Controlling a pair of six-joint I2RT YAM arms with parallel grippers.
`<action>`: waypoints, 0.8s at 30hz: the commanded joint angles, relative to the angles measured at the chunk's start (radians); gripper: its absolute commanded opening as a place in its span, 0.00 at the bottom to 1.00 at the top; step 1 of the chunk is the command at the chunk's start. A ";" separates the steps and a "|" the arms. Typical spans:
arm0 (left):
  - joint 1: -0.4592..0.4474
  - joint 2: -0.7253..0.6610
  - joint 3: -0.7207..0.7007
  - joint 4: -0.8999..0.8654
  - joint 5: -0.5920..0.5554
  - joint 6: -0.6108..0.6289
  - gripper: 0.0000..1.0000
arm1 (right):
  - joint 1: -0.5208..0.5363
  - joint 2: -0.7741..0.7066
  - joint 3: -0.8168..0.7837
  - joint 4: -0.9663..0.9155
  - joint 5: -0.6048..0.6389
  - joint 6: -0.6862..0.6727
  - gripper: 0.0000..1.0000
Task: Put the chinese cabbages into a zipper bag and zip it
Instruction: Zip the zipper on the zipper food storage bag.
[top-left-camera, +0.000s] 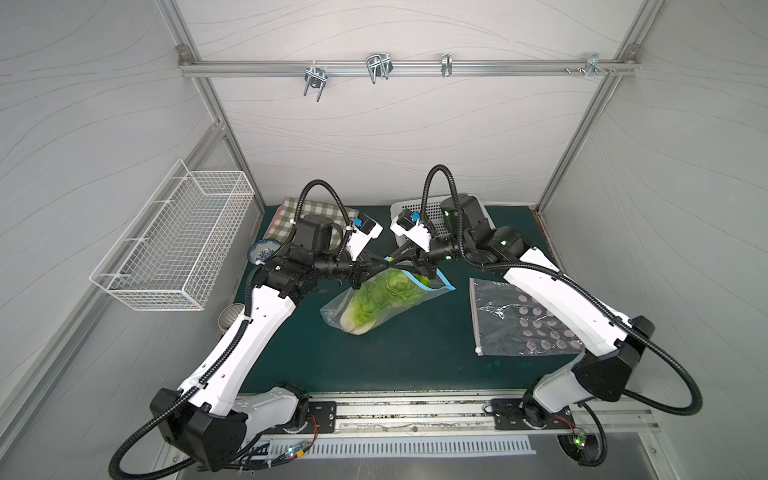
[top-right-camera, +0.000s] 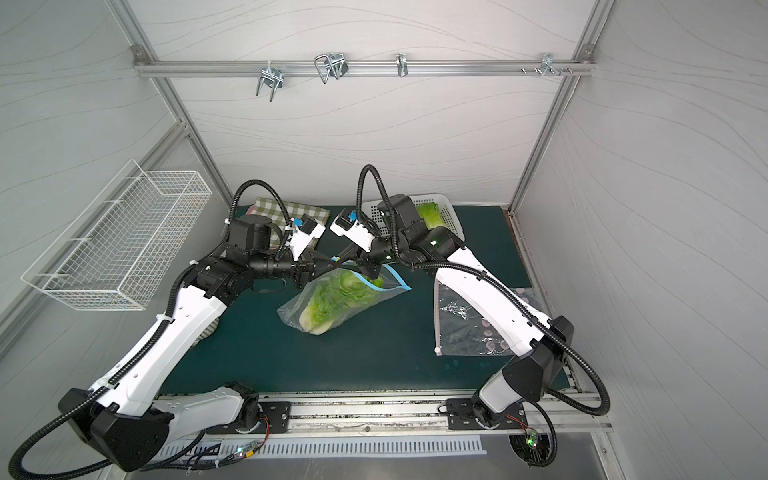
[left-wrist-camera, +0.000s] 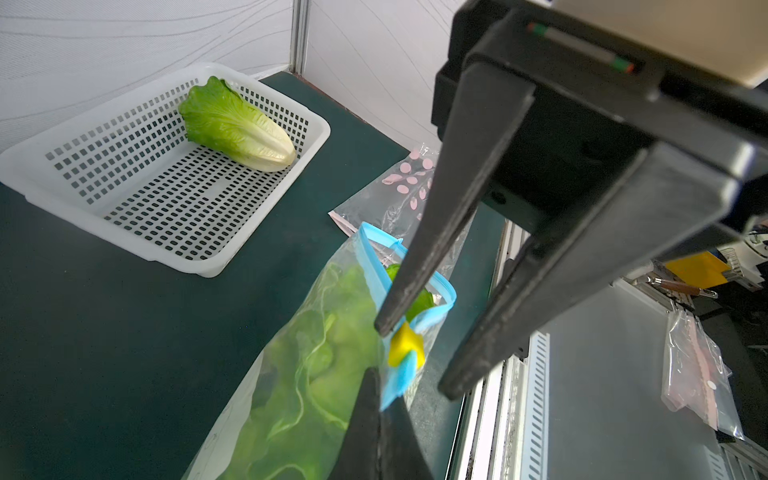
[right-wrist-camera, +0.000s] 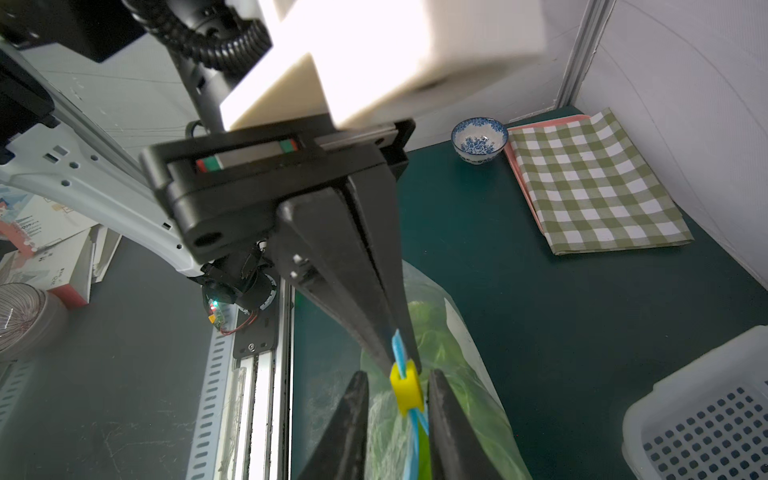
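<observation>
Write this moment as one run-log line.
left hand: shut on clear plastic blue-zippered bag | right hand: open, straddling yellow plastic slider | green cabbage in white perforated basket

Blue-edged bag (top-left-camera: 386, 301), yellow slider (right-wrist-camera: 409, 390), green-checked cloth (right-wrist-camera: 594, 183)

The zipper bag (top-left-camera: 334, 311) is thin clear film, glossy and crinkled, with a smooth yellow plastic slider (left-wrist-camera: 405, 347). The cabbages (top-left-camera: 374, 297) inside it look waxy. Under the bag the dark green mat (top-left-camera: 415, 357) is matt and even. Beyond the bag: a smooth white perforated plastic basket (left-wrist-camera: 208, 266), a woven checked cloth (right-wrist-camera: 590, 187), a glazed bowl (right-wrist-camera: 479, 143).
</observation>
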 joint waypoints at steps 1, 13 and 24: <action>-0.006 -0.030 0.045 0.042 0.021 0.031 0.00 | 0.003 0.018 0.027 -0.021 -0.010 -0.027 0.22; -0.006 -0.031 0.034 0.067 -0.013 -0.006 0.00 | -0.005 0.017 0.021 -0.006 0.001 -0.005 0.07; -0.004 -0.063 0.005 0.110 -0.167 -0.073 0.00 | -0.053 -0.064 -0.076 -0.023 0.001 -0.004 0.01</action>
